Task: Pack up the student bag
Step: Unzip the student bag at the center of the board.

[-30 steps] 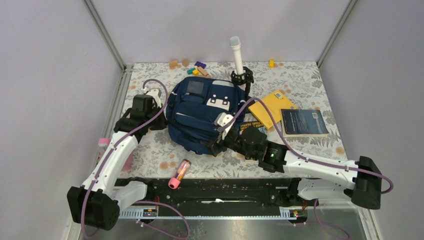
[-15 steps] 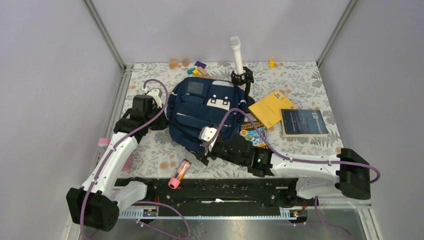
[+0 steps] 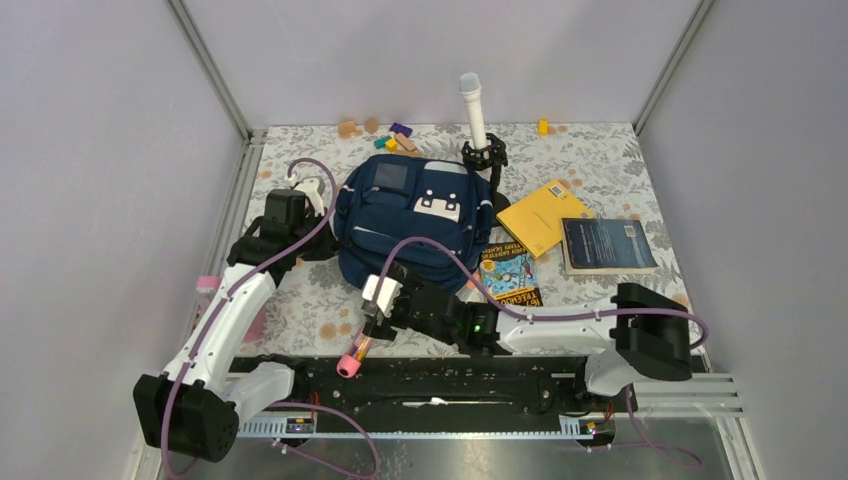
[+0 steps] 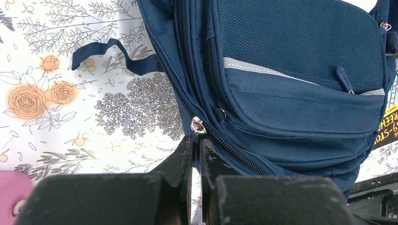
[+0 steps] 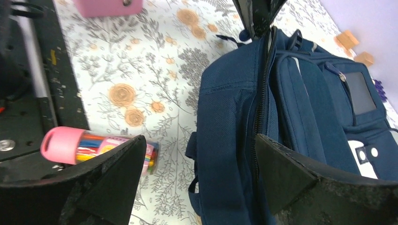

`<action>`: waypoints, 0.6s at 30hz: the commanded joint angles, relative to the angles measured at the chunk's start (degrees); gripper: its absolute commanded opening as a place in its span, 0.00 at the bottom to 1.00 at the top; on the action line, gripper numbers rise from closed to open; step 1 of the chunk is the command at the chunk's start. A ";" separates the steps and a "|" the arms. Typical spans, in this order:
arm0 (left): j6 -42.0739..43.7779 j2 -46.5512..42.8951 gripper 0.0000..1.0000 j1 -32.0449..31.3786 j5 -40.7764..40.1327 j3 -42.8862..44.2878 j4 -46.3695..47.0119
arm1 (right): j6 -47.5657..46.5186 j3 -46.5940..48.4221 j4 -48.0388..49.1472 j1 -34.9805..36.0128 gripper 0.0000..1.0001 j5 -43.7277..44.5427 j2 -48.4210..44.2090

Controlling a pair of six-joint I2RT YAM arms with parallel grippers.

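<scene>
The student bag, navy blue with white-grey patches, lies mid-table. It fills much of the left wrist view and the right wrist view. My left gripper is at the bag's left side, shut on the tab of a silver zipper pull on the main zipper. My right gripper hovers open at the bag's near left corner. It holds nothing: one finger is over the bag, the other over a pink-capped tube of coloured pens lying by the table's near edge.
A yellow book, a dark blue book and a colourful booklet lie right of the bag. A white microphone on a black stand and small blocks sit behind it. A pink box lies at the near left.
My right arm has swung left and nearer, from the bag's front right to its near left corner above the pen tube, its jaws a little wider. The left arm and bag have not moved.
</scene>
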 commanded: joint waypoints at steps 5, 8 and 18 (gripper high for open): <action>-0.44 -2.10 0.00 -0.07 1.87 1.16 6.38 | -4.28 4.50 1.31 1.16 0.95 11.70 5.60; -0.49 -2.36 0.00 -0.07 2.36 1.25 6.40 | -4.79 5.58 2.86 1.19 0.96 17.19 8.50; 0.42 -1.95 0.00 -0.03 0.76 0.91 6.51 | -6.15 3.78 11.20 0.92 0.54 20.13 10.22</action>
